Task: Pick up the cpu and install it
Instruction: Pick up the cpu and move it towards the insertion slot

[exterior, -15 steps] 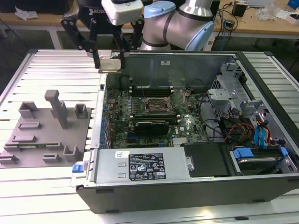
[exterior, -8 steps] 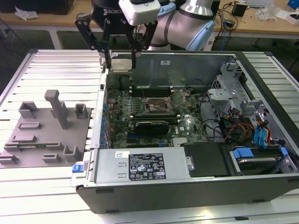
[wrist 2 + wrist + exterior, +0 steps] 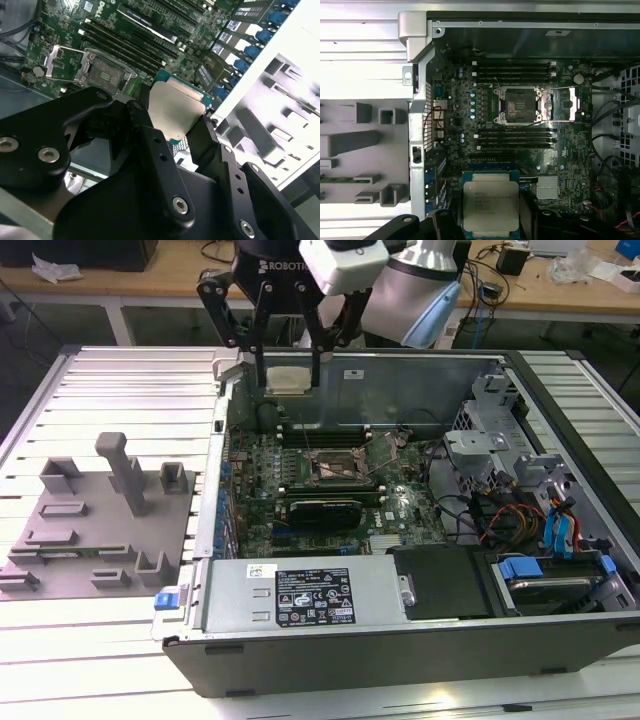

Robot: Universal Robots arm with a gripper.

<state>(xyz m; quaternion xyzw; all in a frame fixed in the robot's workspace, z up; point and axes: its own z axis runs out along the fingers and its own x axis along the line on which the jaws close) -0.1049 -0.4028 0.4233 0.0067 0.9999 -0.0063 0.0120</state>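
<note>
I've got the cpu (image 3: 288,380) up in the air, my jaws closed narrow on two opposite edges of it, one finger on each side, pale metal top facing up. In both wrist views it sits flat between the fingers (image 3: 176,107) (image 3: 491,207), and its green rim shows in part round the lid.

Where is it? It's over the open computer case (image 3: 400,370), hanging just inside the case's rear wall as the exterior view has it, clear above the motherboard (image 3: 400,505) and touching nothing but me. The grey tray (image 3: 100,510) lies out on the surface beside the case, well apart from me.

So the pick-up looks done, and I judge this to be the carry toward the install. The socket (image 3: 520,105) is in plain sight in the middle of the board, dark and square, and its metal frame seems to be swung open to one side, so the bed looks bare and ready.

What does seating call for? As I read it: the chip centred over that socket, held level, corners matched to the socket's corners, and a gentle let-down with no sideways drag across the contacts. Whether the notches line up, I cannot tell from here.
</note>
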